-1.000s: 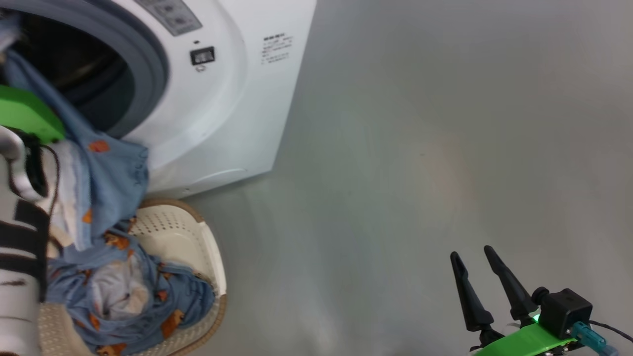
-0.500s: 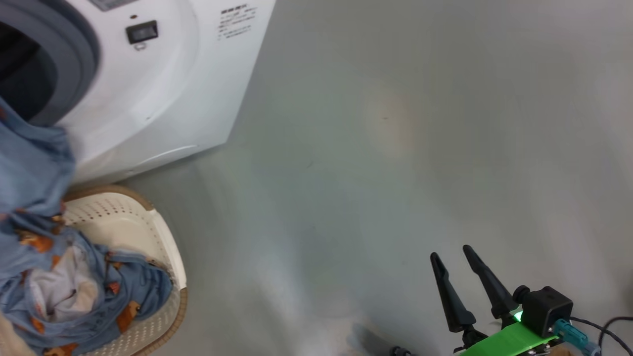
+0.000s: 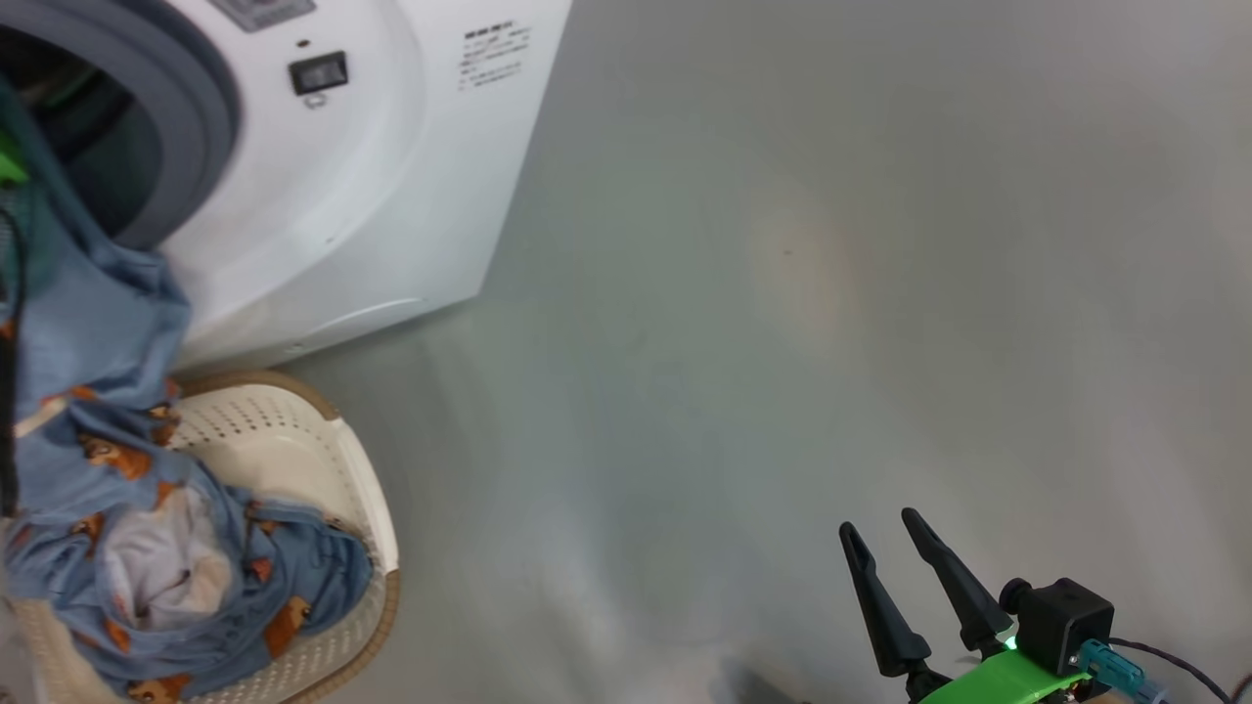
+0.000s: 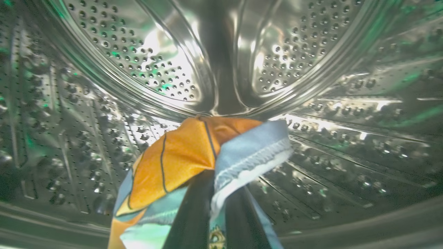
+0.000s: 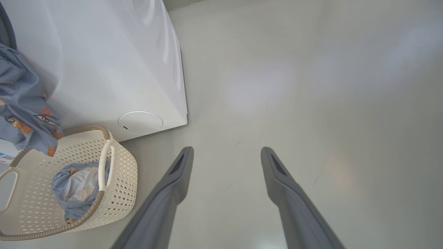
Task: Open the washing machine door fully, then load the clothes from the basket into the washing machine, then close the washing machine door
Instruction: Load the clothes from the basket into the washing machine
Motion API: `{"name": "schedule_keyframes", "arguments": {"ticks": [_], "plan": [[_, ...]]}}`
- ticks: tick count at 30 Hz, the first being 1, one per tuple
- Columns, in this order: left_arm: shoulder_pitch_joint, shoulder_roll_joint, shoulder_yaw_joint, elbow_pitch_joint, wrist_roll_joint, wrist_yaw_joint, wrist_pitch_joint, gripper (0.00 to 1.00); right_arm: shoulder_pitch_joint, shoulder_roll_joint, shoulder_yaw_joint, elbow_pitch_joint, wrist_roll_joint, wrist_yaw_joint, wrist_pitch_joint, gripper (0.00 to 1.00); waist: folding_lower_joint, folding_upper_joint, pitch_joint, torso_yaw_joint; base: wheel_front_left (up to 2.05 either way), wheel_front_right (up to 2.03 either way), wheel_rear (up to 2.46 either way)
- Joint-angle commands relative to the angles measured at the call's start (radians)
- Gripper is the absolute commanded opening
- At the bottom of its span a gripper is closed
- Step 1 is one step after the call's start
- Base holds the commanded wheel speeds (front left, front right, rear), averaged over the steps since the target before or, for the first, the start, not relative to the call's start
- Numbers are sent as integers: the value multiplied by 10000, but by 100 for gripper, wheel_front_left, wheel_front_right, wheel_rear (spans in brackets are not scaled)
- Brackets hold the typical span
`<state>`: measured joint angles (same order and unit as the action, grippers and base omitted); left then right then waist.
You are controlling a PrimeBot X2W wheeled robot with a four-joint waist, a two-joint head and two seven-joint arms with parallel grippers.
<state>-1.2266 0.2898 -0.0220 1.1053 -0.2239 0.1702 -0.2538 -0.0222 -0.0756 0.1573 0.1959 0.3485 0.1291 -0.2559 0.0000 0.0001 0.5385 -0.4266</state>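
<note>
Reaching deep into the washing machine (image 3: 391, 196), the left claw (image 4: 215, 193) is clamped on a fold of the clothes (image 4: 180, 162), soft light-blue fabric with an orange print and a stitched white hem, in front of the shiny perforated steel drum (image 4: 138, 52). The cloth hides its fingertips. Outside, blue fabric hangs from the grey rubber gasket (image 3: 213, 112) over the cream perforated plastic basket (image 3: 323, 460), rounded and brown-rimmed, where a crumpled heap lies; the head view's left edge cuts both off. The right claw (image 3: 878, 523), its long dark tapered fingers apart and empty, hovers over the smooth grey floor (image 3: 782, 342), well apart from the basket.
</note>
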Motion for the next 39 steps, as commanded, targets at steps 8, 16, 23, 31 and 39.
{"name": "schedule_keyframes", "arguments": {"ticks": [8,16,23,31,39], "plan": [[580,-130,200,431,-267,167,-71,100,-41,-500,43,118,47,16,-59,100,0,-1,-1118,636,0,0,0],[2320,-819,666,-725,-536,164,-77,100,171,-365,-1013,299,-1170,16,-59,100,0,-1,-2384,1130,0,0,0],[3899,-1496,969,-1897,-497,68,-78,100,451,-90,-2055,189,-2678,16,-59,100,0,-1,-3178,1687,0,0,0],[6001,-2214,1085,-3605,-199,-318,-79,100,600,65,-2102,-216,-2878,16,-59,100,0,-1,-3804,2738,0,0,0],[7652,-2387,803,-5381,-333,-743,-79,100,772,-195,-1988,-736,-2690,16,-59,100,0,-1,-4119,3306,0,0,0]]}}
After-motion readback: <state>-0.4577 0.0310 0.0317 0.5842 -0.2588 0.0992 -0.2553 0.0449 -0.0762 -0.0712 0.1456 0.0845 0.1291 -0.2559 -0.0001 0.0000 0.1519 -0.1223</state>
